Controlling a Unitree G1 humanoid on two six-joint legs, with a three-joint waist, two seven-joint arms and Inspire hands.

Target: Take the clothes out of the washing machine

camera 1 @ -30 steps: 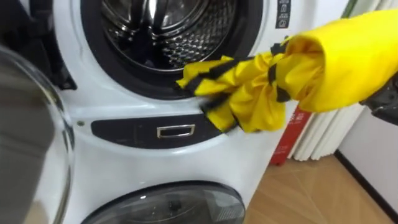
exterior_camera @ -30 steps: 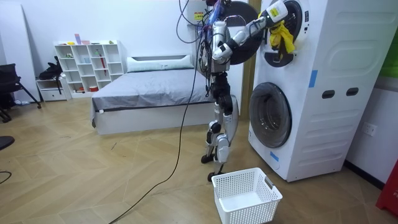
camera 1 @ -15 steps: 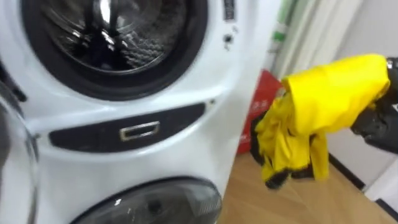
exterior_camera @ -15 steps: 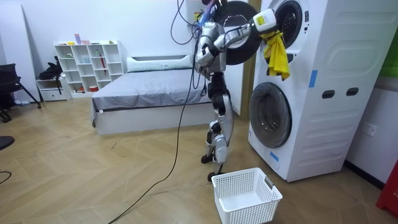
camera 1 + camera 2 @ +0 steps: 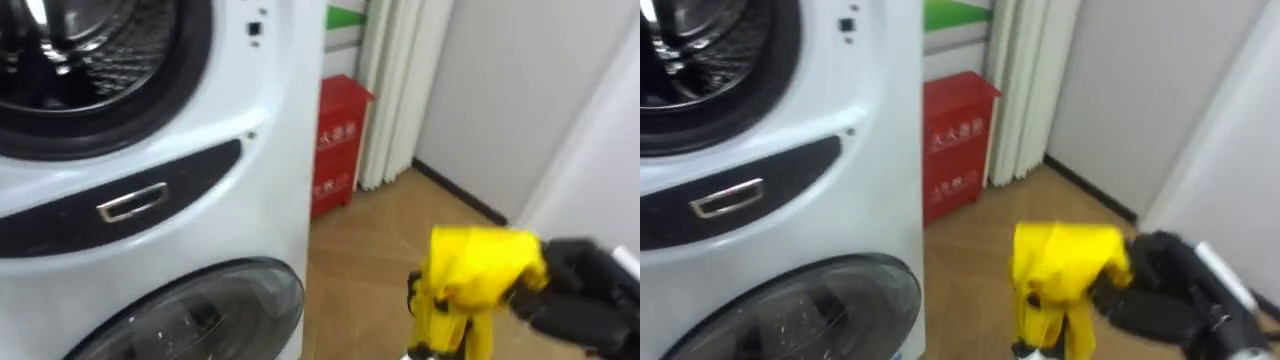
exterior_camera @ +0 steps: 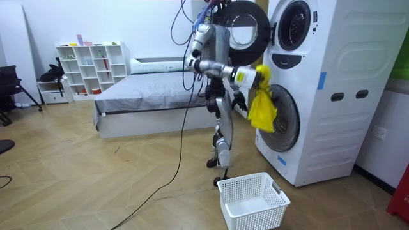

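The yellow garment (image 5: 478, 285) is held clear of the washer (image 5: 250, 120), right of its lower door, with its top bunched in the curled fingers of the right hand (image 5: 580, 295). It is judged light, limp and slippery, so a gathered fold is best gripped.

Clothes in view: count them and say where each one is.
1. A yellow garment hangs from the right hand, in front of the lower washer door. More may be hidden inside the upper drum.
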